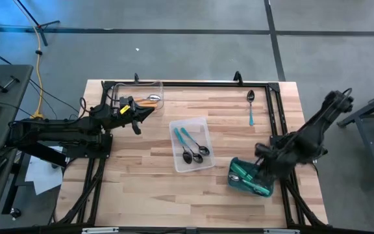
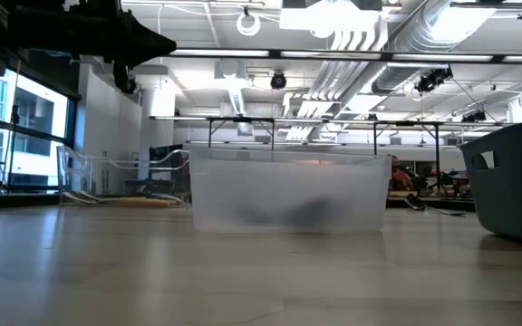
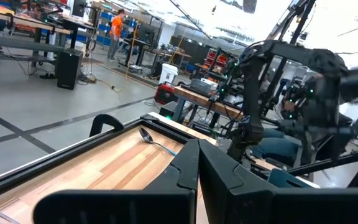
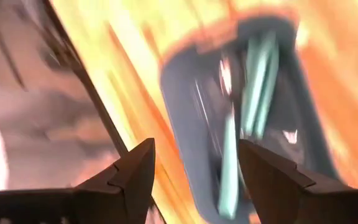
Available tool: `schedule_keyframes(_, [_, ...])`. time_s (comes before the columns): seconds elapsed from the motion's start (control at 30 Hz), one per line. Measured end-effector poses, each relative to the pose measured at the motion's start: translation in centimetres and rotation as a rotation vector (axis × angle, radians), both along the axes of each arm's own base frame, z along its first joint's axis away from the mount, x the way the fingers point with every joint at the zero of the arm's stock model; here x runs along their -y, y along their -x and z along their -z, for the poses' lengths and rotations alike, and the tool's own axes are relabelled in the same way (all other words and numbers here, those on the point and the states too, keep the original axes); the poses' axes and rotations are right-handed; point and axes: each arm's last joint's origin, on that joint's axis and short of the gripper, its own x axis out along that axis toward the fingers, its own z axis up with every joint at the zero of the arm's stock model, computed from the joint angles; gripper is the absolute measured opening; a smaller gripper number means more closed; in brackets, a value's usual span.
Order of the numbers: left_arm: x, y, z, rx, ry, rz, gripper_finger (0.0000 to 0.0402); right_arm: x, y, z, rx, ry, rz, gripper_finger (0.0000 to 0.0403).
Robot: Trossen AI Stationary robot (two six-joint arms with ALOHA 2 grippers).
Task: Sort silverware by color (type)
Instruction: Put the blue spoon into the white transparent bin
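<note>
So some already sorted spoons [image 4: 253, 81] sit in the teal bin [image 1: 250, 177], handles running roughly lengthwise along it. The right gripper [image 4: 194, 165] hangs right above that bin, jaws spread wide and empty, the spoons straight ahead of them. Way nearer than the left gripper [image 1: 137, 116], pinched shut, empty, well off from the bin.

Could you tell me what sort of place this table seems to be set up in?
Probably a robotics lab or workshop: exposed ceiling ducts, workbenches crowded with equipment across an open concrete floor, and cables trailing beside the wooden table.
</note>
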Motion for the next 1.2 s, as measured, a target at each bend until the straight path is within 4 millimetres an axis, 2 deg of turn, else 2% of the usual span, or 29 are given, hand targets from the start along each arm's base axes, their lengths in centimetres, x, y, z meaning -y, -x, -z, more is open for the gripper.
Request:
schedule_keyframes(0.1, [0.0, 0.0, 0.0, 0.0, 0.0, 0.0, 0.0, 1.5, 1.0, -1.8, 0.151, 0.02, 0.068, 0.0213])
schedule_keyframes(0.23, [0.0, 0.0, 0.0, 0.0, 0.001, 0.0, 0.0, 2.9, 2.1, -2.9, 0.261, 0.03, 0.099, 0.0213])
schedule_keyframes(0.43, [0.0, 0.0, 0.1, -0.002, 0.013, 0.001, 0.0, 3.4, 2.8, -3.1, 0.246, 0.007, 0.057, 0.0213])
schedule_keyframes(0.6, [0.0, 0.0, 0.2, -0.017, 0.023, 0.001, 0.0, 2.9, 2.2, -3.0, 0.262, 0.033, 0.068, 0.0213])
schedule_keyframes(0.73, [0.0, 0.0, 0.2, -0.007, 0.041, 0.003, 0.0, 2.6, 0.8, -2.7, 0.329, 0.123, 0.158, 0.0213])
schedule_keyframes(0.93, [0.0, 0.0, 0.1, 0.003, 0.051, 0.004, 0.0, 3.3, -2.7, -1.9, 0.358, 0.269, 0.199, 0.0213])
schedule_keyframes(1.07, [0.0, 0.0, 0.1, 0.021, 0.086, 0.007, 0.0, 4.6, -5.7, -1.8, 0.418, 0.373, 0.147, 0.0213])
schedule_keyframes(1.2, [0.0, 0.0, -0.2, 0.057, 0.104, 0.011, 0.0, 6.8, -8.6, -0.6, 0.473, 0.398, 0.036, 0.0213])
